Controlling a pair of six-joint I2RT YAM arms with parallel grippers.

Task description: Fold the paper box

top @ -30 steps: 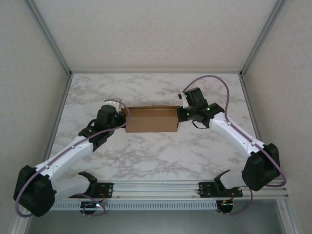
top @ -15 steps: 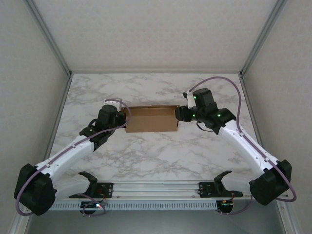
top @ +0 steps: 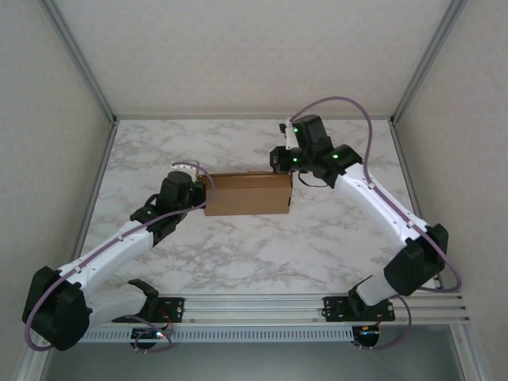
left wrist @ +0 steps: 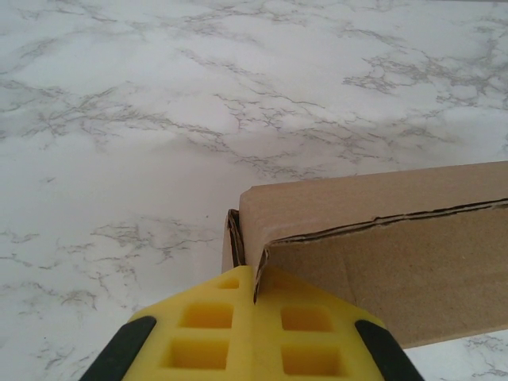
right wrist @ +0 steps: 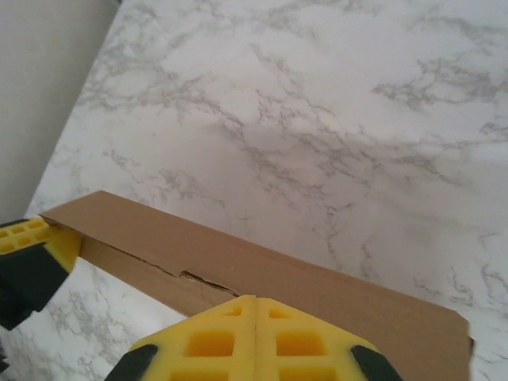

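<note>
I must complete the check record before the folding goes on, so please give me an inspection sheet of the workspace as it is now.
Surface: white marble-pattern table, no marks seen.
Job's things: paper box, brown cardboard, lying mid-table; a seam along its top edge stands slightly open.
Clutter: nothing seen.
Grippers: left gripper, fingers together, against the box's left end; right gripper, fingers together, at the box's far right corner, contact cannot be told.
Cables: purple cable loops above the right arm; second purple cable loops at the left arm's base.
Surroundings: pale walls on three sides; metal rail at the near edge.
</note>
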